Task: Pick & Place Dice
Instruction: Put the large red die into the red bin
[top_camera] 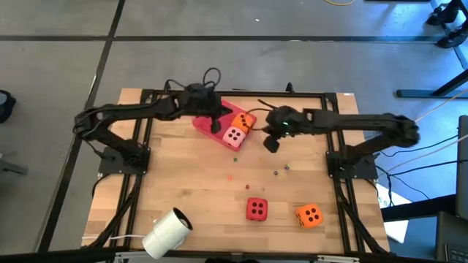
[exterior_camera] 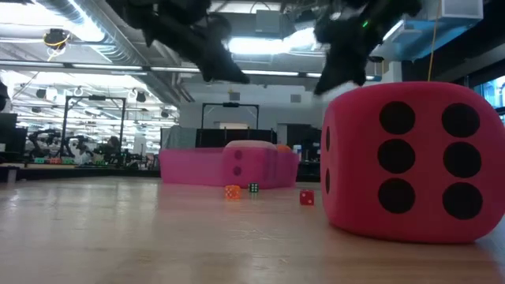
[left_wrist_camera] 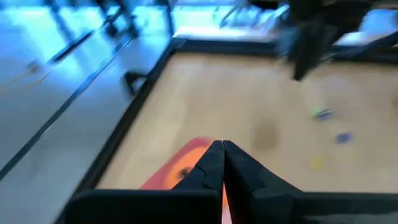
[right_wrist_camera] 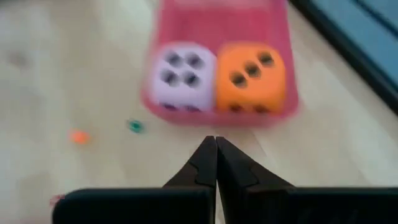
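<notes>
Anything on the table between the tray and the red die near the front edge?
In the high view, only a few tiny dice lie on the bare wood between the tray and the red die.

- A flat red tray [top_camera: 207, 126] sits near the back of the wooden counter [top_camera: 183, 183].
- A white hollow cylinder lies at the front left corner of the counter.
- Tiny coloured dice [top_camera: 247, 187] are dotted around the middle of the counter.
- The grey floor [top_camera: 58, 73] goes all around.
</notes>
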`<action>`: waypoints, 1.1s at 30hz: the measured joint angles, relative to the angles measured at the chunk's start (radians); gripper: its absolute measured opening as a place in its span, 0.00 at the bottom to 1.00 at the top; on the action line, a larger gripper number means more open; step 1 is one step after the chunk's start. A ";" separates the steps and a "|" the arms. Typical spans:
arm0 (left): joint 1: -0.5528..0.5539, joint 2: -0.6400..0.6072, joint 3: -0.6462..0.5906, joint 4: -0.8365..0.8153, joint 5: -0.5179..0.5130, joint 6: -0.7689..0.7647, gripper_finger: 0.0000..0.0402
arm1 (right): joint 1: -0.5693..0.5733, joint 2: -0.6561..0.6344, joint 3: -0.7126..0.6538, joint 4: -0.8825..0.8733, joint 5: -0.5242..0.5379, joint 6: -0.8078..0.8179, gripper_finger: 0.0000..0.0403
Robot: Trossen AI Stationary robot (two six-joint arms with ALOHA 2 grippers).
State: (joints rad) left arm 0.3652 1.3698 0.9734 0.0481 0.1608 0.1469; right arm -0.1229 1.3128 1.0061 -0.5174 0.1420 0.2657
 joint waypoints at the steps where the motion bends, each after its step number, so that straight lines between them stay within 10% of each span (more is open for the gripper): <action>1: -0.014 -0.014 -0.031 0.051 0.019 -0.009 0.00 | 0.032 -0.035 -0.036 0.058 0.000 0.000 0.00; 13: -0.272 0.023 -0.372 0.746 0.060 -0.147 0.01 | 0.312 -0.197 -0.434 0.849 -0.104 -0.051 0.00; 33: -0.682 0.576 0.155 0.545 -0.086 -0.159 0.61 | 0.476 -0.197 -0.432 0.759 -0.132 0.093 0.00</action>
State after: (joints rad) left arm -0.3171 1.9456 1.1279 0.5932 0.0747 -0.0124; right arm 0.3533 1.1160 0.5743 0.2418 0.0097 0.3585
